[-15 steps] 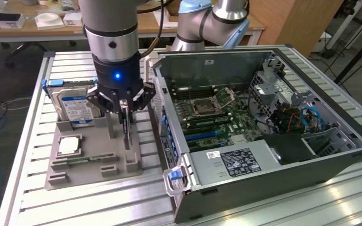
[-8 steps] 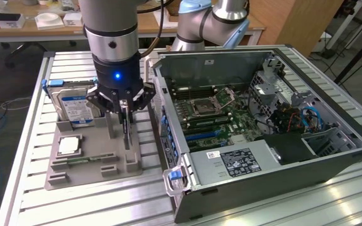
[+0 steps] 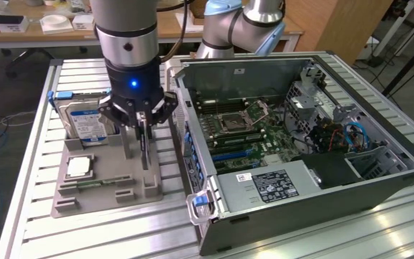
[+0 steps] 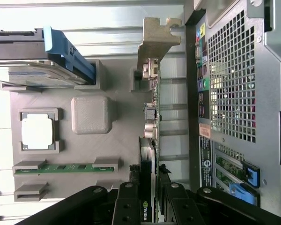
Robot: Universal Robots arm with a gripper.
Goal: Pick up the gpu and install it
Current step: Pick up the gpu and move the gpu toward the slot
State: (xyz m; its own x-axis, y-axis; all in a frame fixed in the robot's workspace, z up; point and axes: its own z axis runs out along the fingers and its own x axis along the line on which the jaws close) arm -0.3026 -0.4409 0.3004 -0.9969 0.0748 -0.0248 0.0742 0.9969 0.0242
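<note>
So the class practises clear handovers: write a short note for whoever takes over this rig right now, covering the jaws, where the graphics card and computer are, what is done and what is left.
Jaws: closed on the top edge of the graphics card.
Card: upright at the grey holder tray, beside the hard drive; I cannot tell whether it is free of its slot.
Computer case: open, on the exterior view's right of the tray.
Done: card gripped.
Left: card not yet in the case, so the install is undone.
</note>
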